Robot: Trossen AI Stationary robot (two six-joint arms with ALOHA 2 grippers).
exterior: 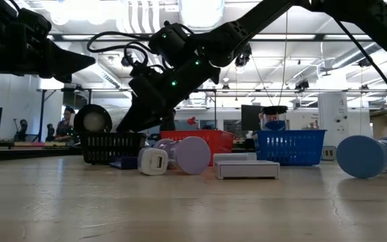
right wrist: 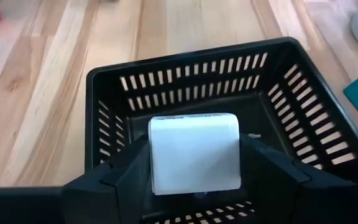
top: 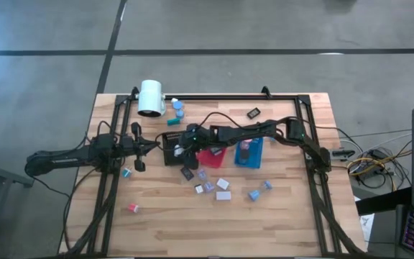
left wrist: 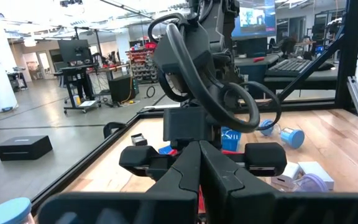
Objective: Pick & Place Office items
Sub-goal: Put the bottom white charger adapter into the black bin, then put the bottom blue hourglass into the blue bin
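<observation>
we see three slotted plastic trays in a row near the middle of the wooden table (top: 279,216): a black rectangular tray (right wrist: 185,81) on the left, a red rectangular tray (top: 212,155) in the middle and a blue rectangular tray (top: 249,152) on the right. the blue tray holds a dark item; we cannot tell what the red tray holds. a large white cylinder (top: 151,98) lies at the far left.

the right gripper (right wrist: 194,163) hangs over the black tray with its fingers clamped on a white rounded plastic block (right wrist: 194,152), one finger on each side. the block sits above the tray floor, inside the tray walls.

the left gripper (top: 140,147) waits left of the black tray, its fingers pressed together and holding nothing.

other small office items (top: 218,188), white, grey and lavender blocks and blue caps, lie loose on the table on the near side of the trays.

we find no legible writing on any item.
</observation>
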